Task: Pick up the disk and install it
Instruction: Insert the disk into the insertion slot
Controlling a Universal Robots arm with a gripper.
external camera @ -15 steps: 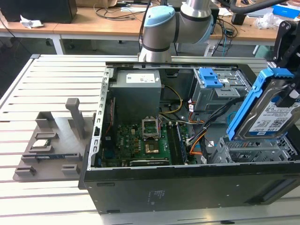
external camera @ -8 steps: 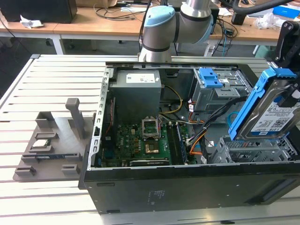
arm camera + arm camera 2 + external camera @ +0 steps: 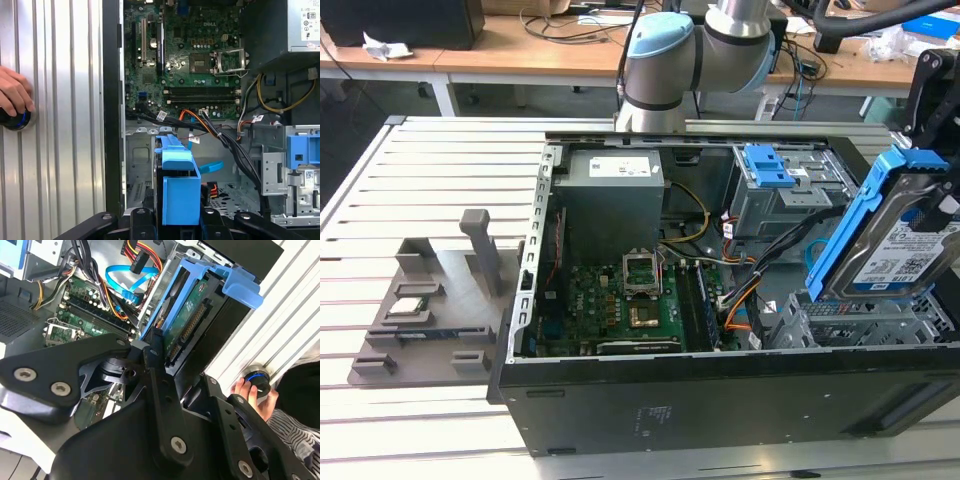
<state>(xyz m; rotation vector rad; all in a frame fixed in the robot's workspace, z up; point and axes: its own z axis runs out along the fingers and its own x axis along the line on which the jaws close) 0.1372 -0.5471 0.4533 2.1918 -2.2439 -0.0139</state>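
The disk [image 3: 910, 255] is silver with a white-and-blue barcode label, and its carrier [image 3: 850, 225] is bright blue. The motherboard [image 3: 640, 305] is green and the computer case [image 3: 720, 405] is black. The cables [image 3: 738, 305] are orange, yellow and black. The table [image 3: 430, 170] is pale grey with ribbed stripes. 1 grey fixture [image 3: 430, 320] sits at the exterior view's left. The arm's joint cap [image 3: 658, 40] is light blue.

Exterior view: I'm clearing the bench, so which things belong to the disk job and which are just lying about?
Job in hand:
- disk, held tilted in the gripper
- open computer case
- metal drive cage under the disk

Lying about:
- grey rack on the exterior view's left
- small chip sitting in that rack
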